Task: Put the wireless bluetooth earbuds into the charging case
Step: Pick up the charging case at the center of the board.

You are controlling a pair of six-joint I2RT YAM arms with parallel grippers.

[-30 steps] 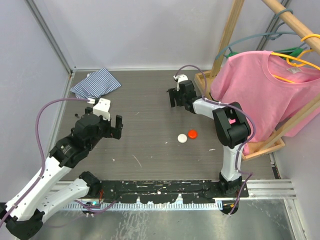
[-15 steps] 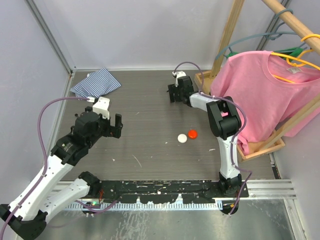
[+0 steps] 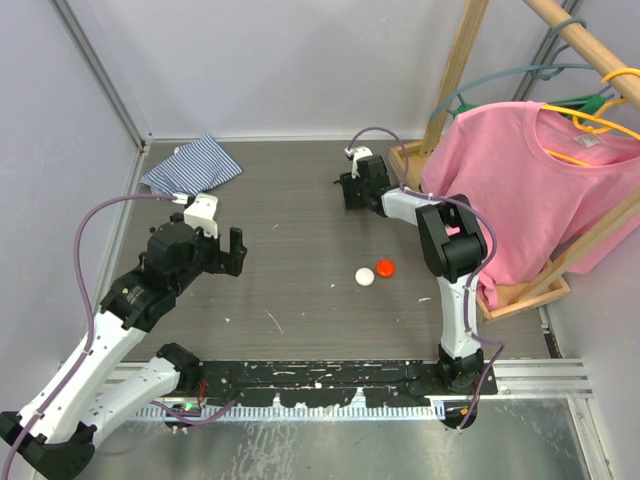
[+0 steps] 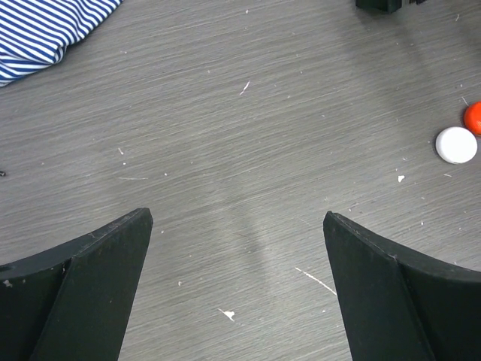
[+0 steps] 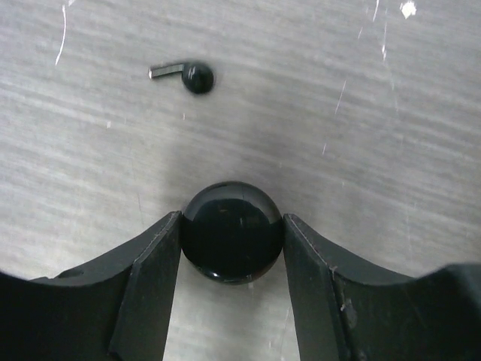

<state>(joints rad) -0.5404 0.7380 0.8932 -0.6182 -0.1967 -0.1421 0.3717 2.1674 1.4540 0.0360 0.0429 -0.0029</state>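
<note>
In the right wrist view, a glossy black round charging case [image 5: 231, 233] sits on the table. My right gripper [image 5: 231, 218] is shut on it, with both fingers pressed against its sides. A tiny black earbud [image 5: 192, 76] with a short stem lies just beyond it, apart from the fingers. From above, the right gripper [image 3: 352, 190] is low at the far middle of the table and hides the case. A white round case [image 3: 365, 277] and a red one [image 3: 385, 267] lie side by side mid-table. My left gripper [image 3: 232, 255] hovers open to the left with nothing between its fingers [image 4: 113, 256].
A blue-striped cloth [image 3: 190, 167] lies crumpled at the far left corner. A wooden rack [image 3: 452, 85] with a pink shirt [image 3: 530, 190] on hangers stands along the right side, close to the right arm. White flecks and scratches dot the grey tabletop [image 3: 290, 230].
The right gripper reached slightly farther back and its jaws closed in on the black case. The left arm stayed put and stayed open.
</note>
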